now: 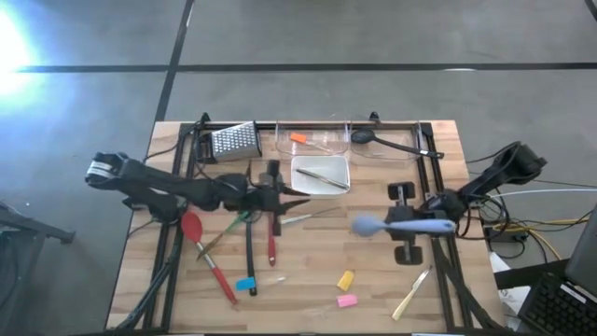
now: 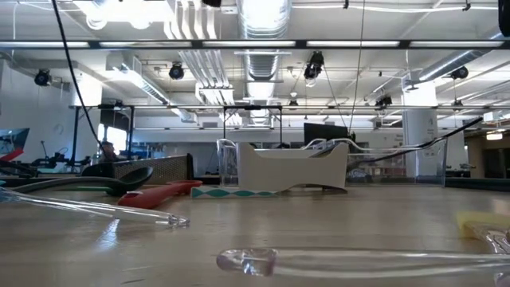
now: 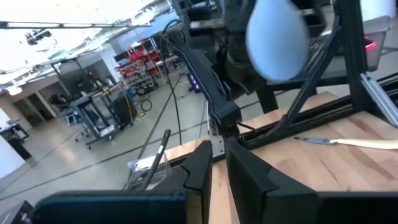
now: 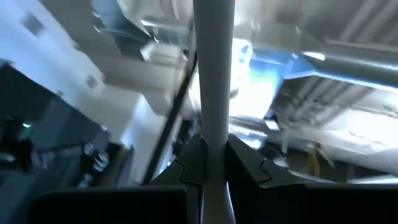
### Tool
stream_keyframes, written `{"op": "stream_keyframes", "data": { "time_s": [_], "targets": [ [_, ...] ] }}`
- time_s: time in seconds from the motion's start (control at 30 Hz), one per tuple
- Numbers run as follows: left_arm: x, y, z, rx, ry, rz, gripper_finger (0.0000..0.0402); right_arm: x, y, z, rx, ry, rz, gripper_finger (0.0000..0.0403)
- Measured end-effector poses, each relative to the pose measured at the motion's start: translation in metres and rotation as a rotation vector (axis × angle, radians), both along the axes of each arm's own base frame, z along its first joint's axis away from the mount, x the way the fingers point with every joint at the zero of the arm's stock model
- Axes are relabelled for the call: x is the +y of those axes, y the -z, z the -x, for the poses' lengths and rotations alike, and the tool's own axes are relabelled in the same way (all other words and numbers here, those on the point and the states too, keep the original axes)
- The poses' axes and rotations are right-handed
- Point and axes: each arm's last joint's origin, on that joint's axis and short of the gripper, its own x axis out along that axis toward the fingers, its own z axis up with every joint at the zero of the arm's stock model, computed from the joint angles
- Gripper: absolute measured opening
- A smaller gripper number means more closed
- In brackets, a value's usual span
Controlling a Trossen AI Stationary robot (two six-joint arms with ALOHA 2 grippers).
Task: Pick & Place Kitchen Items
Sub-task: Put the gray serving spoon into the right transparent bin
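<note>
A pale grey-blue spoon (image 1: 373, 224) hangs above the table's right half, and my right gripper (image 1: 417, 224) is shut on its handle. Its rounded head (image 3: 277, 37) points toward the left arm. My left gripper (image 1: 284, 196) hovers over the table's middle, pointing level toward the right side. It is slightly open and empty (image 3: 217, 155). On the wood below lie red spatulas (image 1: 193, 227), a black spoon (image 1: 250, 252), a wooden stick (image 1: 410, 297), and blue (image 1: 245, 284), yellow (image 1: 346, 279) and pink (image 1: 346, 301) pieces. My right gripper pinches the spoon's grey handle (image 4: 214, 118) between its two fingers (image 4: 249, 162). The handle runs on past the fingertips. The spoon is lifted clear of the table, its head (image 1: 364, 224) toward the table's middle.
Along the far edge stand a steel grater (image 1: 233, 140) and two clear bins, one holding an orange piece (image 1: 298, 138), one a black spoon (image 1: 387, 142). A white tray (image 1: 320, 175) holds a metal utensil. Clear sticks (image 2: 335, 259) lie near the front edge. A black frame (image 1: 438, 187) borders the table.
</note>
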Motion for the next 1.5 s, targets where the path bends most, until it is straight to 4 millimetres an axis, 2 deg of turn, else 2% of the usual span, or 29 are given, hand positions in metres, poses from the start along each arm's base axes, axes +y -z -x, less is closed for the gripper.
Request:
{"op": "stream_keyframes", "data": {
  "time_s": [0.23,0.7,0.8,1.13,1.3,1.5],
  "targets": [
    [-0.005,0.002,-0.035,0.021,0.001,-0.017,0.0053,0.004,-0.013,-0.007,-0.048,-0.007,0.017,0.0031],
    [-0.016,0.0,-0.073,0.023,0.061,-0.014,0.0057,0.005,-0.019,-0.01,-0.033,0.049,0.014,0.0031],
    [-0.02,-0.001,-0.078,0.063,0.092,0.004,0.0082,0.005,-0.018,-0.011,-0.019,0.059,0.01,0.0031],
    [-0.023,-0.019,-0.087,0.11,0.1,0.078,0.0204,0.003,-0.016,-0.013,0.027,0.145,-0.014,0.0031],
    [-0.025,-0.026,-0.086,0.106,0.103,0.103,0.023,0.001,-0.011,-0.017,0.107,0.24,-0.022,0.0031],
    [-0.025,-0.037,-0.088,0.101,0.102,0.1,0.0236,-0.004,-0.007,-0.025,0.178,0.263,-0.025,0.0031]
  ]
}}
